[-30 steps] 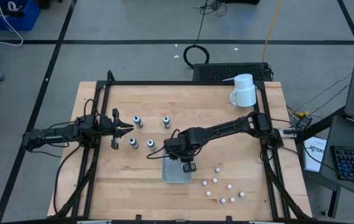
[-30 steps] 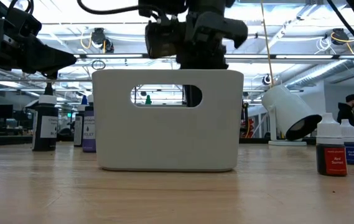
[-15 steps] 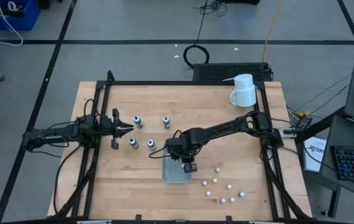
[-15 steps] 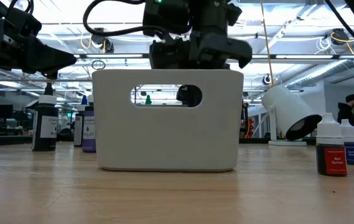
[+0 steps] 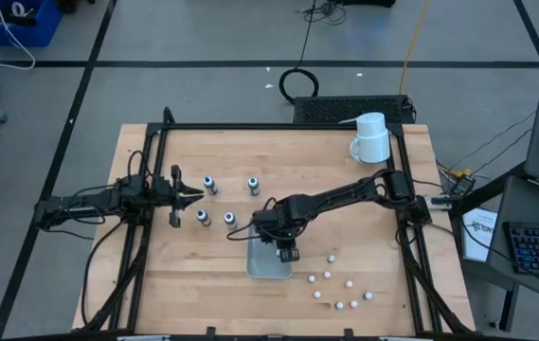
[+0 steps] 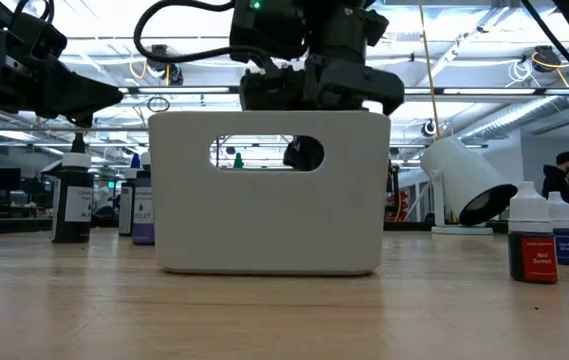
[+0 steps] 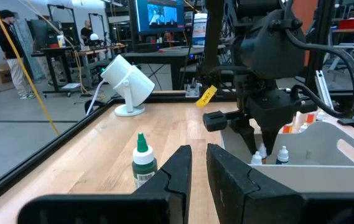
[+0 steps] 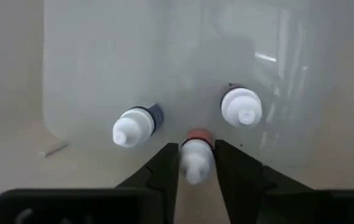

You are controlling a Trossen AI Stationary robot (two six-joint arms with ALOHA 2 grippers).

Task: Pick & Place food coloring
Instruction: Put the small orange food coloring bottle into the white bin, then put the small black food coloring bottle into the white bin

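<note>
The left pincer hangs idle over the left side of the worktop, its fingers set a narrow way apart with nothing between them. Just beside it stand four dark-capped food coloring bottles, upright and loosely spaced. Each is small and light, with a stiff plastic body and a narrower cap; I judge them top-heavy enough to tip at a sideways nudge, so the sound hold is square across the cap or the neck, coming from above.

At mid-worktop the right pincer reaches down into the white bin. In the right wrist view its fingers sit close on either side of a white-tipped bottle with a reddish collar; whether they press it or merely flank it I cannot tell. Two more white-tipped bottles stand in the bin near it, so there is little room to open without knocking a neighbour.

To the right of the bin a scatter of white-capped bottles waits on the worktop, well apart from the white lamp standing at the far right corner
</note>
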